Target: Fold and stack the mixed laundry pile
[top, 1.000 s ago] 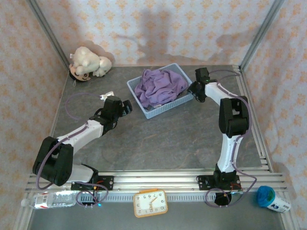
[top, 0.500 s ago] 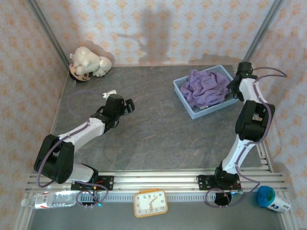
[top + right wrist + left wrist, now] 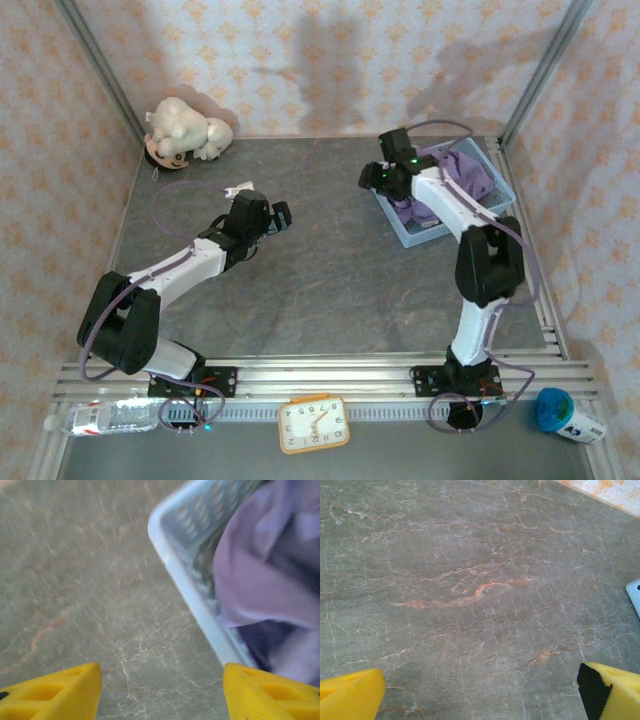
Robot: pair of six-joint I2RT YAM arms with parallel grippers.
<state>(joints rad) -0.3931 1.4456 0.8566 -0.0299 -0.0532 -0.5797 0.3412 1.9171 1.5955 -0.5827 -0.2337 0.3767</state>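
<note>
The laundry pile lies in a light blue lattice basket (image 3: 420, 238) at the right rear of the table. A lilac shirt (image 3: 467, 168) is on top. In the right wrist view the basket's rim (image 3: 197, 602) runs diagonally, with the lilac shirt (image 3: 260, 575) inside it and a darker patch (image 3: 257, 642) below that could be cloth or shadow. My right gripper (image 3: 372, 178) hovers open just off the basket's left corner, and the right gripper (image 3: 160, 690) holds nothing. My left gripper (image 3: 282, 215) is open over bare table left of centre, and the left gripper (image 3: 480, 695) is empty.
A white plush toy (image 3: 185, 130) sits in the far left corner. On the near rail are a clock (image 3: 313, 425), a bottle (image 3: 110, 415) and a blue cup (image 3: 565, 415). The table (image 3: 330, 290) is grey marble with metal posts at its back corners.
The basket with the laundry slid from the middle rear to the right rear. My right gripper went from the basket's right side to its left corner. The left gripper edged right.
</note>
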